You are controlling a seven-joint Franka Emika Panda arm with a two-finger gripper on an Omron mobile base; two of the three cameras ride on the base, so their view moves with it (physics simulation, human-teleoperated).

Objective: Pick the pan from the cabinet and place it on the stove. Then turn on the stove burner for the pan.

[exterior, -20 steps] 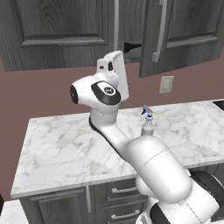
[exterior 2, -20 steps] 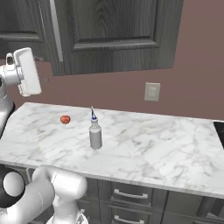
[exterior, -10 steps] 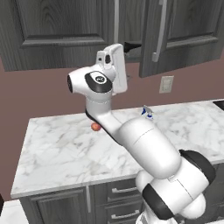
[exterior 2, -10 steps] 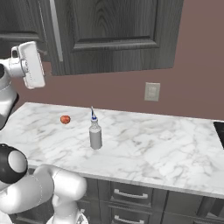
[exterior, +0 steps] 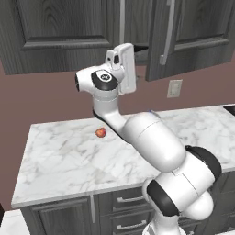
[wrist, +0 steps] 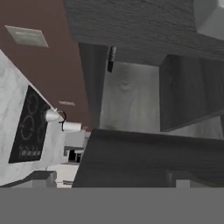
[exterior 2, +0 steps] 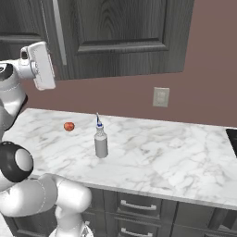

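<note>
White-and-grey marble table (exterior: 69, 156) runs across the scene, dark grey drawer units with short silver handles (exterior 2: 139, 206) under it. Back wall is a dull reddish-brown, with a pale outlet plate (exterior 2: 160, 97) on it.

On the table: a small red round fruit (exterior: 101, 132), sitting apart from a grey squeeze bottle with a thin white-and-blue nozzle (exterior 2: 101, 141). In the left base view the bottle is almost fully behind the arm.

Dark grey wood-grain wall cabinet with long vertical silver bar handles (exterior: 69, 27) hangs above. One door (exterior: 183, 36) stands open, its edge swung out toward the room.

The hand's white housing is raised to cabinet level, just beside the open door. Gripper: fingertips visible at the bottom of the hand view, so I can tell the fingers are wide apart.

Hand view is rolled, looking into the cabinet opening: pale grey-grained interior, and a short dark straight piece (wrist: 111, 59) near the top of the opening, likely the shallow black pan's handle. Pan body is hidden.

Flat black glass stove with faint ring marks (wrist: 29, 127) is well off to the side, cut off at the frame edge in the right base view. A small white kettle with a black loop handle (wrist: 53, 116) stands just beside it.
</note>
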